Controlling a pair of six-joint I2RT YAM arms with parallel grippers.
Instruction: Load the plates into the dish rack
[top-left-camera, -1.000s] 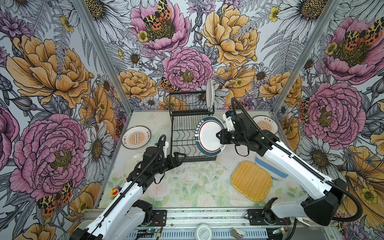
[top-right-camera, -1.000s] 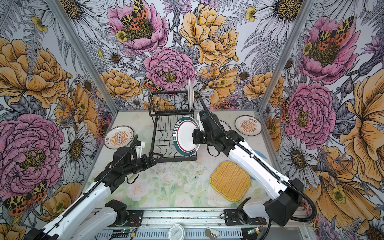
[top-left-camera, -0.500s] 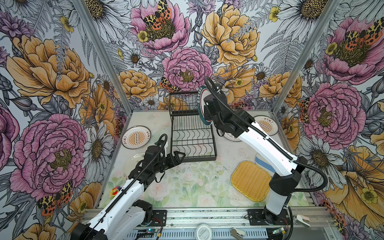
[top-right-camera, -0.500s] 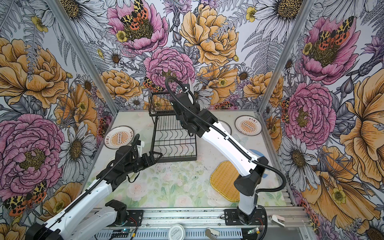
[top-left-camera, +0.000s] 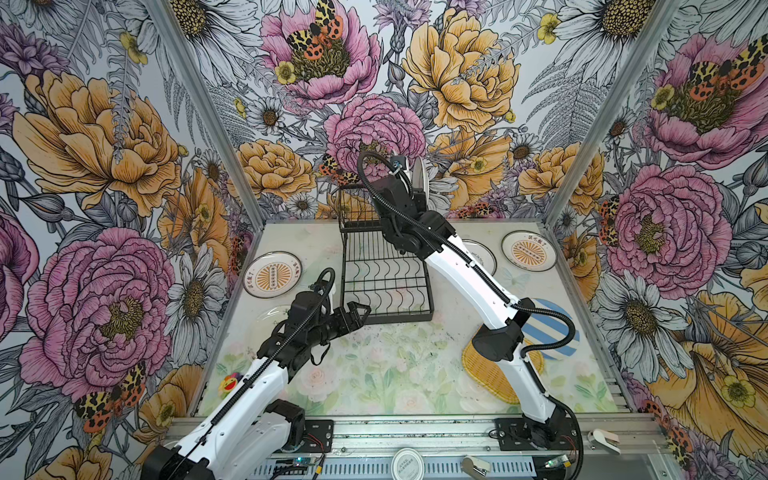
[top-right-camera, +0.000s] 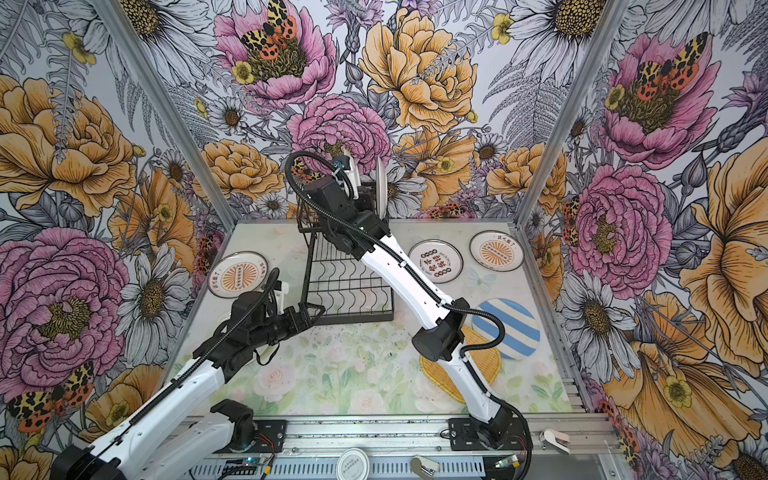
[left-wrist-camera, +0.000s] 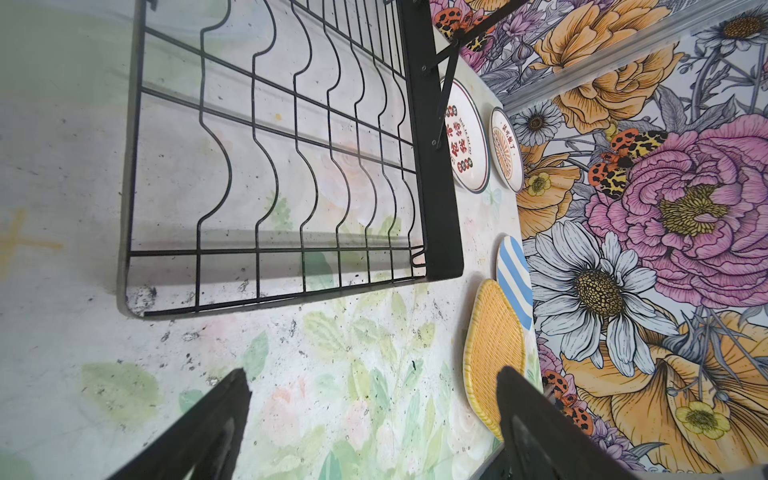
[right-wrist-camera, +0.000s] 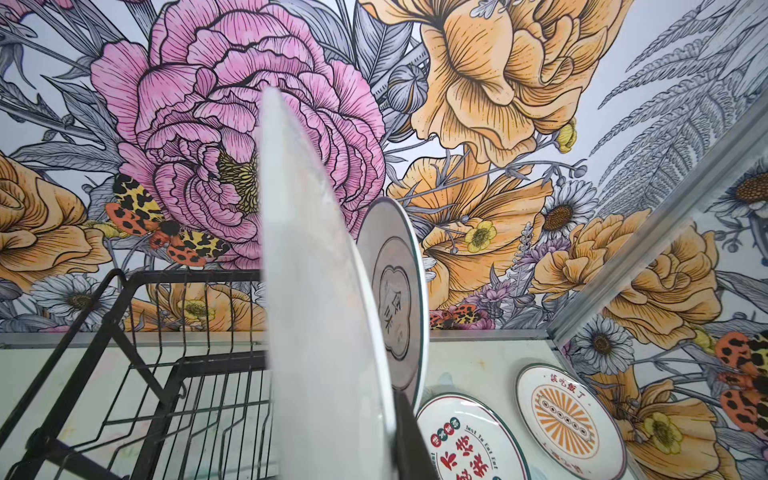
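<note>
Inspecting both top views: the dish rack (top-left-camera: 386, 286) sits mid-table, with its raised tier toward the back wall. The right gripper (top-left-camera: 411, 195) is up at that tier, and its arm hides most of its load. One standing plate (top-right-camera: 380, 180) is already slotted there. At least four more lie flat on the table (top-left-camera: 374, 374), among them a sunburst plate (top-left-camera: 272, 275); a blue-striped placemat (top-left-camera: 552, 336) and a yellow woven placemat lie partly under the right arm. The left gripper (top-left-camera: 358, 311) hovers near the rack's near-left corner.

Left wrist view: the left jaws stand wide apart with only bare table between them. They hold nothing. The rack's lower grid is empty and the jaws are clear of it.

Right wrist view: the right jaws are clamped tight on the held plate (right-wrist-camera: 316, 332), which is upright, edge-on and just beside the standing plate. Its lower rim is hidden, so I cannot tell whether it is seated.

Risks, as judged:
- The gap between the two plates is narrow, so a sideways drift could knock the standing plate.
- A release before the rim finds a slot could let the plate tip or slide.
- Nothing braces the rack, so a downward push could shift it.
</note>
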